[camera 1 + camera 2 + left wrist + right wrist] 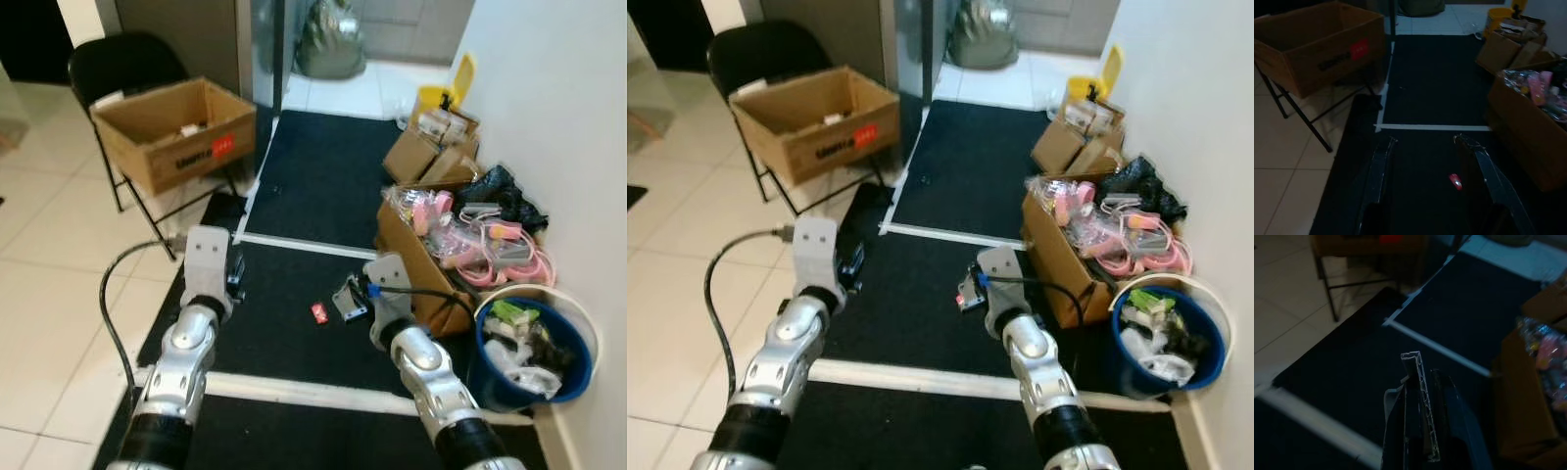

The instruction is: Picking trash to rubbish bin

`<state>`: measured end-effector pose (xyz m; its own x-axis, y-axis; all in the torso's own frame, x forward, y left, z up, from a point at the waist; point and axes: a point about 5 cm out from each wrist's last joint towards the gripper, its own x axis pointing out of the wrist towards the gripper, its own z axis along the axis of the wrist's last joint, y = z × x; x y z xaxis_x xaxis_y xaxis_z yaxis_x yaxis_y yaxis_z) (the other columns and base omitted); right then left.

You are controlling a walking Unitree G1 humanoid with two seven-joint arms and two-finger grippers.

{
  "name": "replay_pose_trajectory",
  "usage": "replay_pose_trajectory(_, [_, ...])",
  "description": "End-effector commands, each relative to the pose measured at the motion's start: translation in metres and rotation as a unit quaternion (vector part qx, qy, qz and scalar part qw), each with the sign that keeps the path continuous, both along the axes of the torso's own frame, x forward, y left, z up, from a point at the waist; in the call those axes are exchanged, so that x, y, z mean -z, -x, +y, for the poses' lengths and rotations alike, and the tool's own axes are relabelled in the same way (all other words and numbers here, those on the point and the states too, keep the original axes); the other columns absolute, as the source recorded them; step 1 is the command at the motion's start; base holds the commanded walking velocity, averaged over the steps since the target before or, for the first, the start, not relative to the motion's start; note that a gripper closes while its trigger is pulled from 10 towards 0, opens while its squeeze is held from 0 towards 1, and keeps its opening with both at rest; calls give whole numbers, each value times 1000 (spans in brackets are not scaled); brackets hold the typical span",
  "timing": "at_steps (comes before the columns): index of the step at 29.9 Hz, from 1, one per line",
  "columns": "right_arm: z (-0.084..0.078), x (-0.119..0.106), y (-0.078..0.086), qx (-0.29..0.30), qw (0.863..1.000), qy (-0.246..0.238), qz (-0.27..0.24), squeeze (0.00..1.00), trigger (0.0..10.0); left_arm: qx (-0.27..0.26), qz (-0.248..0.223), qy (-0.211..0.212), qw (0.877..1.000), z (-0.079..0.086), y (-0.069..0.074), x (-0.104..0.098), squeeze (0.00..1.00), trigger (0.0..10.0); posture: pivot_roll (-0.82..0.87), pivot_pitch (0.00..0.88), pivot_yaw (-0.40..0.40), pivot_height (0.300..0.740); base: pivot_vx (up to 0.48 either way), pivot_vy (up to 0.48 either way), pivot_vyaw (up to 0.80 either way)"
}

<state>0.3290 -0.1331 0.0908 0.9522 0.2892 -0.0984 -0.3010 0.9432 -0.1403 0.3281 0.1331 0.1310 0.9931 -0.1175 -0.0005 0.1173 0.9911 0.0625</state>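
- I see a black mat (pixel 323 176) with white bands covering the floor ahead of me, running up along the white wall on my right.
- On a black folding chair (pixel 122 64) to my left sits an open cardboard box (pixel 176 132) with a red label.
- Against the wall stands a box of pink clutter (pixel 460 240), with smaller cartons behind it.
- The blue rubbish bin (pixel 534 348) stands just beside that box, near my right arm, already holding scraps.
- My left gripper (pixel 1425 161) hovers over the mat with its fingers spread wide and nothing between them.
- My right gripper (pixel 1422 406) is clamped on a strip of white plastic trash (pixel 1418 382), raised above the mat.
- A small red scrap (pixel 319 312) lies on the mat between my two arms.
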Motion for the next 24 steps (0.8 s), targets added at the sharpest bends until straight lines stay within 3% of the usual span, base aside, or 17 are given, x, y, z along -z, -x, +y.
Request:
replay_pose_trajectory(1, [2,7,3,2,1000,-3,13,0,10000,-4,16,-7,1000,4,3,8,0,10000,-22,108,-42,740,442,0,0])
replay_pose_trajectory(7, [-1,10,3,9,1000,-3,22,0,10000,-2,18,-8,1000,3,4,9,0,10000,-23,106,-43,740,440,0,0])
replay_pose_trajectory(21, [-5,12,3,27,999,-10,25,0,10000,0,18,-9,1000,3,4,9,0,10000,-18,93,-37,740,439,0,-785])
replay_pose_trajectory(24, [-5,12,3,26,999,-8,25,0,10000,1,18,-10,1000,3,3,9,0,10000,-15,91,-38,740,439,0,0])
